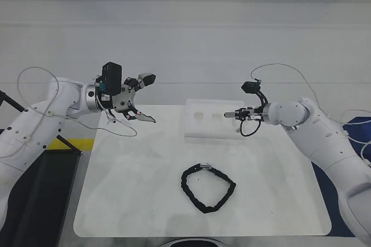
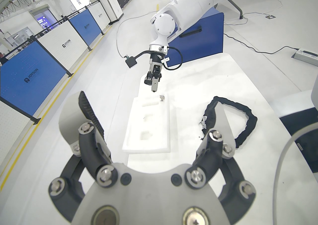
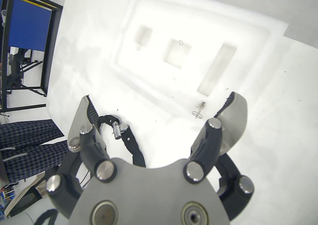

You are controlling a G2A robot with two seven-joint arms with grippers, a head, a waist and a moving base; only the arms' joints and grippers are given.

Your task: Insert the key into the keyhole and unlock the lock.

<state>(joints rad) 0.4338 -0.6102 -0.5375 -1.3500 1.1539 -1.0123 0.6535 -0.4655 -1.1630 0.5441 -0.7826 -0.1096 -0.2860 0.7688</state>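
The key (image 3: 199, 109), small and silver with a thin ring on it, lies flat on the white foam tray (image 1: 204, 126), just beside the long slot and not inside any recess. For this reason I judge it can be pinched from above. The right gripper (image 3: 160, 98) hangs over this place with its fingers spread wide and empty, and the key sits near one fingertip, which looks to me like the approach for picking it up. The lock (image 1: 207, 188), a black fabric-covered chain closed in a loop, rests on the table (image 1: 130, 191) apart from the tray, with its metal cylinder (image 3: 116, 131) showing where the loop joins. The left gripper (image 1: 147, 99) is held above the table's far left corner, also spread and empty, probably kept out of the way until the lock needs steadying. No step of the task is done yet. The key is thin and lies on soft foam, so it may slip when pinched.
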